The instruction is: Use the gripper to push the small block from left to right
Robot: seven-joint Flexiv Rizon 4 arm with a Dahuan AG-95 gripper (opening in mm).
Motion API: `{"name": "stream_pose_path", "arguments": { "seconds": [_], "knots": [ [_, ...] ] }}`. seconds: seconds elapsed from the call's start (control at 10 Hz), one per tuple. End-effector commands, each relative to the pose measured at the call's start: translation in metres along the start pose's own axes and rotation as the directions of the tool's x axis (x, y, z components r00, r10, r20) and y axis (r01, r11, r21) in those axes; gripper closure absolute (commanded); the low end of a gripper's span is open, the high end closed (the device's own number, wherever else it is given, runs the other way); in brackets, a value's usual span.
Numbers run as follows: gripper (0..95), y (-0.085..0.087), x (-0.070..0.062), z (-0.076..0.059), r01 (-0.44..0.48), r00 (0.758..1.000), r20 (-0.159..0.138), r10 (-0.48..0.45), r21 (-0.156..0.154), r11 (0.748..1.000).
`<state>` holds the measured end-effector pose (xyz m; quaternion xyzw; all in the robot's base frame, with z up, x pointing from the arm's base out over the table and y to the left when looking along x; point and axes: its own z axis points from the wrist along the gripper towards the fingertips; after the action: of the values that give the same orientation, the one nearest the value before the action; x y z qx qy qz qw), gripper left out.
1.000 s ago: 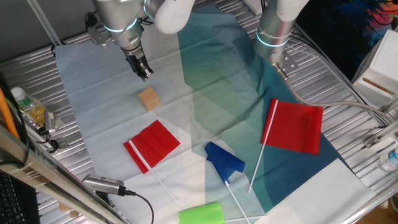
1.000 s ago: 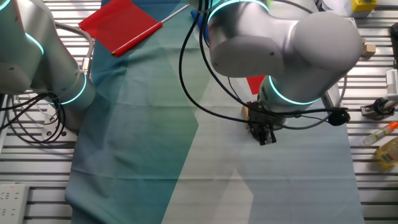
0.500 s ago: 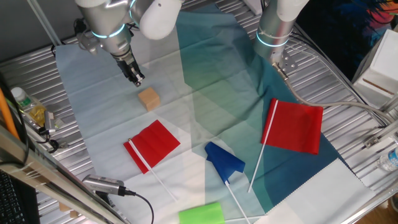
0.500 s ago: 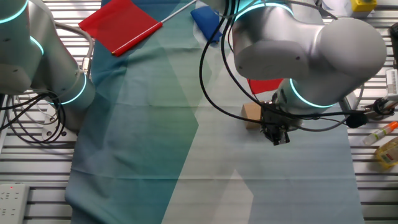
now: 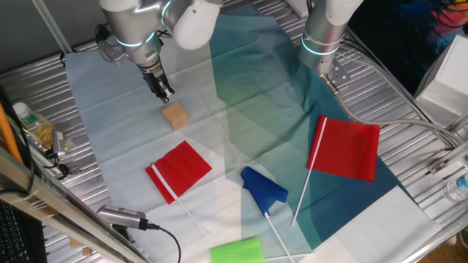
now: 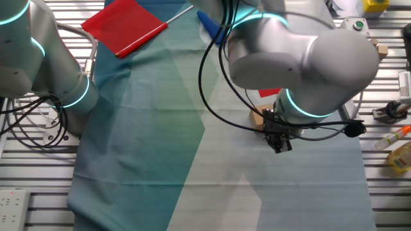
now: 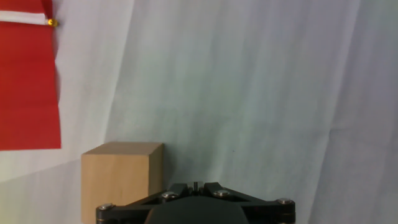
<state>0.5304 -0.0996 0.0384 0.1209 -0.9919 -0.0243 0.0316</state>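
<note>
The gripper (image 5: 166, 93) hangs low over the cloth with its two black fingers drawn together into one narrow tip; nothing is held between them. In the hand view the finger housing (image 7: 194, 202) shows no gap at its centre seam, which agrees with a clenched, empty state. A closed tip suits a push: it gives a single stiff edge to set against a face of the target.

The small block (image 5: 175, 115) sits flat on the pale part of the cloth, just beside the tip and apart from it in the one fixed view. In the other fixed view the small block (image 6: 257, 119) is partly covered by the arm, just beside the fingers. The hand view places the small block (image 7: 122, 180) left of the finger line, so the tip appears offset to one side of it, probably lining up on the face from which the push will start. Contact cannot be confirmed.

The work surface is a ribbed metal table (image 5: 409, 88) covered by a cloth (image 5: 241, 109) in pale grey, green and teal bands. A small red flag (image 5: 180, 168), a blue flag (image 5: 263, 191), a large red flag (image 5: 349, 147) and a green flag (image 5: 236, 250) lie nearer the camera. A second arm (image 5: 327, 29) stands at the far edge.
</note>
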Motion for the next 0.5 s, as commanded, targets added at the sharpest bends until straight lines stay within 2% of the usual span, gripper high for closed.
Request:
{"name": "stream_pose_path", "arguments": {
  "seconds": [0.1, 0.5],
  "knots": [
    [95.0, 0.0034, -0.0021, -0.0019, -0.008, 1.000, 0.001, 0.008, -0.008, 1.000],
    [95.0, 0.0121, -0.0033, 0.0011, -0.023, 1.000, 0.003, 0.023, -0.008, 1.000]
  ]
}}
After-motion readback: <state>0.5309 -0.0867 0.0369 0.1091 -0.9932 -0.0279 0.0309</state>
